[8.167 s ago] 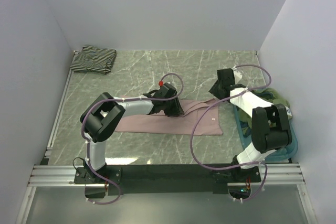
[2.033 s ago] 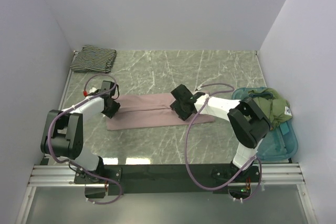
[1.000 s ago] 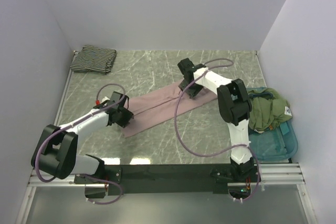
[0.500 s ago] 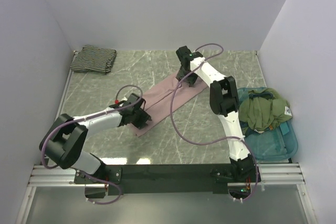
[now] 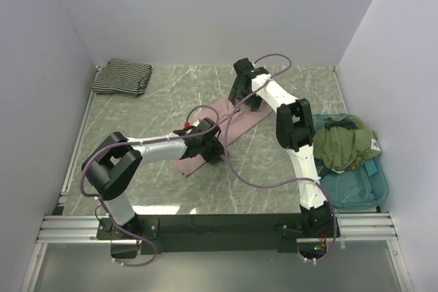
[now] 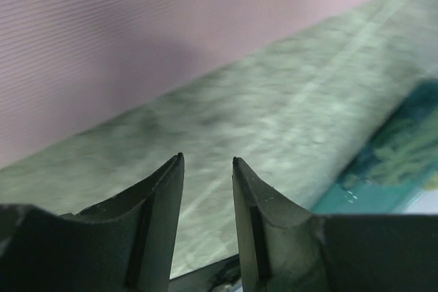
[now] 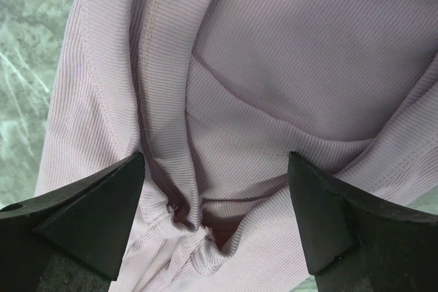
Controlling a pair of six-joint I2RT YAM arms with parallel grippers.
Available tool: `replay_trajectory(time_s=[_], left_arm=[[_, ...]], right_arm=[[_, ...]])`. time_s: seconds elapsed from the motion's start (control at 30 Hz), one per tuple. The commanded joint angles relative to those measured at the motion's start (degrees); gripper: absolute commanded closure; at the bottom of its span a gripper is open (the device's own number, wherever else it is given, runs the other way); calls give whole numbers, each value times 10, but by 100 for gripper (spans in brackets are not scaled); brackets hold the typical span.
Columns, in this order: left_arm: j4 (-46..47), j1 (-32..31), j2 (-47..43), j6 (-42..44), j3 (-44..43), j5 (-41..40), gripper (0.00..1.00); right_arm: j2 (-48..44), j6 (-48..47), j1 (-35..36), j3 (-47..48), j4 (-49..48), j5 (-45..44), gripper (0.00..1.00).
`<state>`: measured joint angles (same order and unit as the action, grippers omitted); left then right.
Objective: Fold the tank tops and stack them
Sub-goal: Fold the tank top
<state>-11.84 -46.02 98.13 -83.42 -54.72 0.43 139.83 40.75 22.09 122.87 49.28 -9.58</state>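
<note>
Pink tank top (image 5: pixel 248 117) lies diagonally mid-tabletop (image 5: pixel 171 100); striped tank top (image 5: pixel 122 77) sits folded in the far-left corner. Left hand (image 6: pixel 207 162) at the pink top's near end, narrowly parted, empty. Right hand (image 7: pixel 215 160) spread wide over the bunched far end, gripping nothing.

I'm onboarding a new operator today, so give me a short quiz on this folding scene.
1. True or false: the right hand stands wide open over the pink tank top.
2. Where is the striped tank top? A) in the tray B) folded at the far left corner of the table C) under the pink one
3. What colour is the garment in the teal tray?
Key: 1 true; 2 B; 3 olive green.
</note>
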Motion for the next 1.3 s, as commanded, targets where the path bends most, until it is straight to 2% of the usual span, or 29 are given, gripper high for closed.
replay_trajectory(time_s=[0.0, 0.13, 0.23, 0.33, 0.4, 0.47, 0.57, 0.7, 0.9, 1.03, 1.27], left_arm=[[1, 8, -9, 47, -49, 5, 59], [-34, 31, -33, 133, -100, -3, 57], [-115, 74, -51, 199, -142, -76, 54], [-176, 143, -66, 259, -154, -123, 49], [-183, 195, -74, 300, -141, -123, 47], [-204, 237, -71, 314, -138, -164, 45], [-228, 277, -61, 331, -132, -219, 44], [-241, 305, -30, 349, -137, -267, 44], [-227, 334, 34, 381, -129, -248, 44], [-210, 343, 51, 404, -111, -207, 44], [-172, 346, 51, 387, -60, -147, 44]], right_arm=[[-8, -32, -9, 31, 18, -39, 8], [-28, -38, -12, 23, 4, -59, 7], [-83, -37, -15, -20, -38, -68, 4], [-113, -30, -17, -39, -62, -83, 0], [-146, -16, -16, -52, -63, -90, 0], [-185, -1, -13, -72, -61, -97, 0], [-256, 24, -2, -160, -84, -103, 0], [-350, 59, 32, -326, -127, -83, 1], [-468, 93, 120, -503, -193, -72, 2], [-522, 117, 191, -577, -230, -67, 4], [-500, 194, 338, -622, -265, -82, 7]])
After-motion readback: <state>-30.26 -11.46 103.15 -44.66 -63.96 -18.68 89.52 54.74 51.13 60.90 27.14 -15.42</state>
